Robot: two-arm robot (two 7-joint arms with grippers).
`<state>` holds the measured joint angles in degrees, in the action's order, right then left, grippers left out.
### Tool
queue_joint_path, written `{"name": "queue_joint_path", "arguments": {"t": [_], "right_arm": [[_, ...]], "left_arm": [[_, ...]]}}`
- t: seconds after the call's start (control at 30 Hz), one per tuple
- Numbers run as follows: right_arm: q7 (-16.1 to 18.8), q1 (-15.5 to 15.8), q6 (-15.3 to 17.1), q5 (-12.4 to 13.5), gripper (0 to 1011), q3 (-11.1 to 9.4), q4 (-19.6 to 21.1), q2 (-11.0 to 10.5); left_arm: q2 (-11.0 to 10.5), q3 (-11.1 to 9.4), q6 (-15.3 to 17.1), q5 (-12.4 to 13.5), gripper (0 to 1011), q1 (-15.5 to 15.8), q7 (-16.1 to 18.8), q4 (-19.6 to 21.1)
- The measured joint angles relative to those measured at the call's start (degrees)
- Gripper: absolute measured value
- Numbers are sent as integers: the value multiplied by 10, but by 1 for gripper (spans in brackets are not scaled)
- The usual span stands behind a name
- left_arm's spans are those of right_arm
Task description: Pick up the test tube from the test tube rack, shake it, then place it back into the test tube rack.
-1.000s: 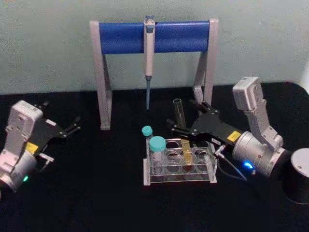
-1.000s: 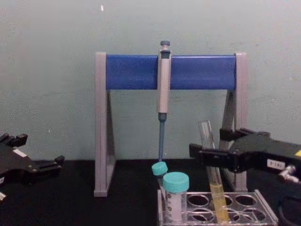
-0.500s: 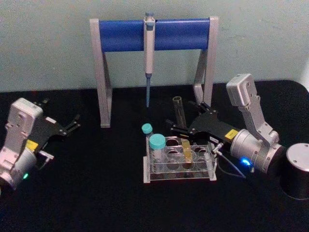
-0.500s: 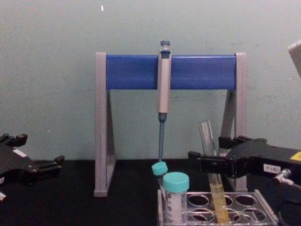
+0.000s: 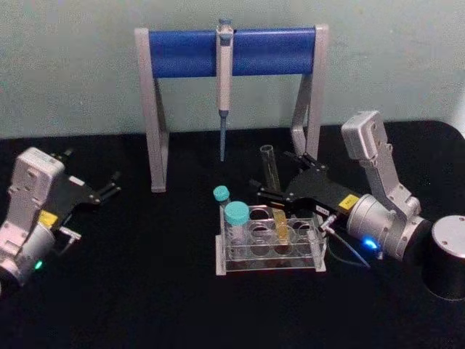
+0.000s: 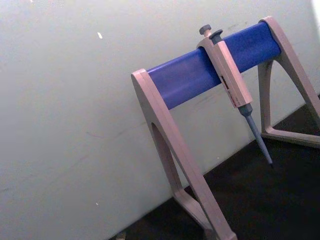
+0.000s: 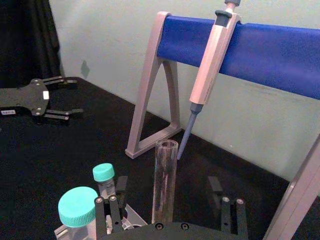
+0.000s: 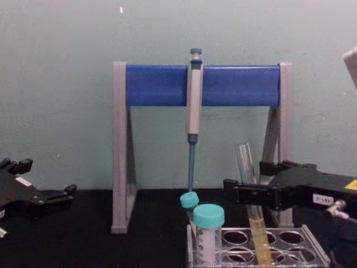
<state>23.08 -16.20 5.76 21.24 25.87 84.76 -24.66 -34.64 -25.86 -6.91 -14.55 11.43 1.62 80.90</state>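
Note:
The test tube stands upright in a middle hole of the clear test tube rack, with yellow liquid in its lower part. My right gripper is open around the tube's upper half. In the right wrist view the tube rises between the two fingers with a gap on each side. The chest view shows the tube in the rack, with the right gripper at its middle. My left gripper rests open at the far left of the table.
Two teal-capped tubes stand at the rack's left end. Behind the rack stands a grey-and-blue pipette stand with a pipette hanging from it. A dark cylinder sits at the right edge.
My right gripper has sunk slightly along the tube and drawn a little toward the rack. The tube stays in its hole. The left arm has not moved.

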Motion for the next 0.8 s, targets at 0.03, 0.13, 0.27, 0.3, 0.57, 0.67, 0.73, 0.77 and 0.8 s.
{"name": "queue_joint_path", "arguments": {"t": [0.03, 0.13, 0.27, 0.3, 0.57, 0.67, 0.73, 0.77, 0.8], "right_arm": [[0, 0, 0, 0, 1000, 0, 0, 0], [0, 0, 0, 0, 1000, 0, 0, 0], [0, 0, 0, 0, 1000, 1, 0, 0], [0, 0, 0, 0, 997, 1, 0, 0], [0, 0, -1, 0, 837, 1, 0, -1], [0, 0, -1, 0, 736, 1, 0, -1], [-1, 0, -1, 0, 657, 1, 0, -1], [-1, 0, -1, 0, 646, 1, 0, -1], [-1, 0, -1, 0, 598, 1, 0, -1]], "left_arm": [[0, 0, 0, 0, 1001, 0, 0, 0], [0, 0, 0, 0, 1001, 0, 0, 0], [0, 0, 0, 0, 1001, 0, 0, 0], [0, 0, 0, 0, 1001, 0, 0, 0], [0, 0, 0, 0, 1001, 0, 0, 0], [0, 0, 0, 0, 1001, 0, 0, 0], [0, 0, 0, 0, 1001, 0, 0, 0], [0, 0, 0, 0, 1001, 0, 0, 0], [0, 0, 0, 0, 1001, 0, 0, 0]]}}
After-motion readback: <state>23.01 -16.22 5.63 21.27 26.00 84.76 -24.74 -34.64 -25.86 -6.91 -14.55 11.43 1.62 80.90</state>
